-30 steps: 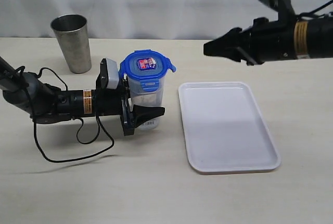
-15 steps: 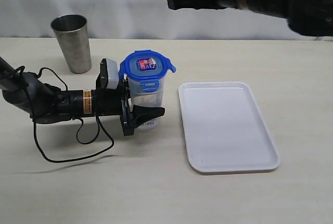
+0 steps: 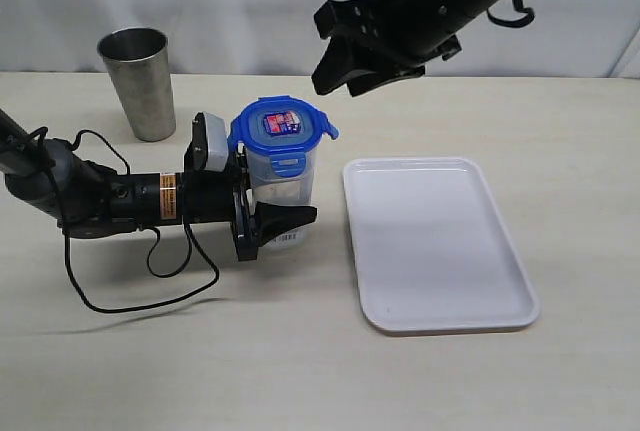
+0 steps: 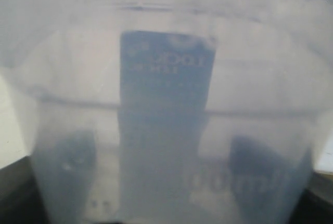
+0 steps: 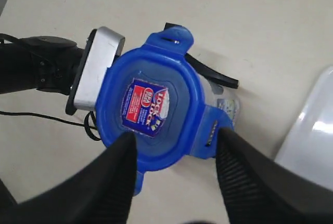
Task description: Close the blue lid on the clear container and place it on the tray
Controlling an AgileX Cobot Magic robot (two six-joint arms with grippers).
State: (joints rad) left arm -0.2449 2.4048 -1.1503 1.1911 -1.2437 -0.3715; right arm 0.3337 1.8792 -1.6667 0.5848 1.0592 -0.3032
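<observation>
Two tools: the left tool [image 3: 272, 213] lies low along the worktop [image 3: 150, 351] and is clamped on the lower part of the clear container [image 3: 280, 179]. The right tool [image 3: 326, 51] hangs above and a little behind it, spread apart and holding nothing.
Container: upright on the worktop, just beside the tray [image 3: 440, 323] but not on it. The metal cup [image 3: 138, 81] stands apart behind.
Lid: the blue lid [image 3: 283, 126] sits on the container's mouth. At least two flaps jut outward, so it looks seated but not latched.
Step in hand: probably pressing the lid down and snapping the flaps.
Risk, tipping: the container is tall and held only near its base. A push that lands off-centre could lever it over or twist it in the clamp.
Risk, snagging: in the right wrist view the spread fingers straddle the lid. Coming down, one could catch a splayed flap and knock the lid askew.
Risk, carrying: if the container is lifted to the tray with flaps loose, the lid may slide off.
Unknown: the left wrist view shows only blurred container wall, so I cannot tell how squarely it is held.
</observation>
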